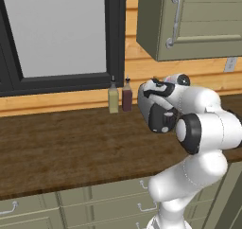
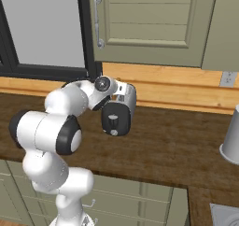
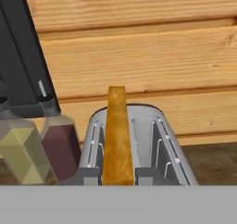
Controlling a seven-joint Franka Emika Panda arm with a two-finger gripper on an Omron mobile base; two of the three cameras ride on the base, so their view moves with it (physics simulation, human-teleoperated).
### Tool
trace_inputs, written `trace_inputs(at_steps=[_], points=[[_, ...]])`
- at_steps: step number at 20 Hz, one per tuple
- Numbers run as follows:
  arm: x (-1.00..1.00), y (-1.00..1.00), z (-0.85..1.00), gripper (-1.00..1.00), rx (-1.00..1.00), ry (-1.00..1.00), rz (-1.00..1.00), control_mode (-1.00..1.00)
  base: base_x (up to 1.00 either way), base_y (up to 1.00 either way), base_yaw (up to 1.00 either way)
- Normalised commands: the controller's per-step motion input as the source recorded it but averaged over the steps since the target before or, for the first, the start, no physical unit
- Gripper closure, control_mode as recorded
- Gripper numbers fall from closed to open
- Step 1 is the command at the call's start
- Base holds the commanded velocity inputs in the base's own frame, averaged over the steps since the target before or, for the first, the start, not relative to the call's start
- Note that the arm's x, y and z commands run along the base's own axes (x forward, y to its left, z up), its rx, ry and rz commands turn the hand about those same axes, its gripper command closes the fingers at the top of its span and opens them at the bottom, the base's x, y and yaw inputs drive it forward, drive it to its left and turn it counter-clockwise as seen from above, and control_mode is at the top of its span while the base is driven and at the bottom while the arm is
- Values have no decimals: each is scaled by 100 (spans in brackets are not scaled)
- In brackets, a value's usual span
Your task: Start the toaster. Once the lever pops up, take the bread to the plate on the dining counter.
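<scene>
The toaster (image 3: 159, 144) is a silver-grey appliance with two open slots, standing against the wooden wall. Its black end panel (image 2: 114, 119) faces the room, and in the left base view the toaster (image 1: 158, 112) is partly covered by my arm. The bread (image 3: 116, 126), a tan slice seen edge-on, stands upright at the left slot with its top above the toaster's rim. My gripper (image 3: 118, 176) is shut on the bread, one fingertip on each face of the slice. The plate and the dining counter are out of view.
Two small bottles, one yellowish (image 1: 113, 99) and one dark red (image 1: 126, 96), stand just left of the toaster. A wall cabinet (image 2: 149, 24) hangs above. A grey canister (image 2: 231, 141) stands at the far right of the wood-topped counter (image 1: 71, 143).
</scene>
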Motion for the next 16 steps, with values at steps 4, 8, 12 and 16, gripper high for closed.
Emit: trace_inputs(at_steps=[4,8,12,16], points=[[-31,19,57,100,-3,0,-3,-100,0,0,0],[-28,31,51,100,-5,0,-2,-100,0,0,0],[-33,21,46,100,-2,0,0,-100,0,0,0],[-68,0,33,100,0,0,0,-100,0,0,0]])
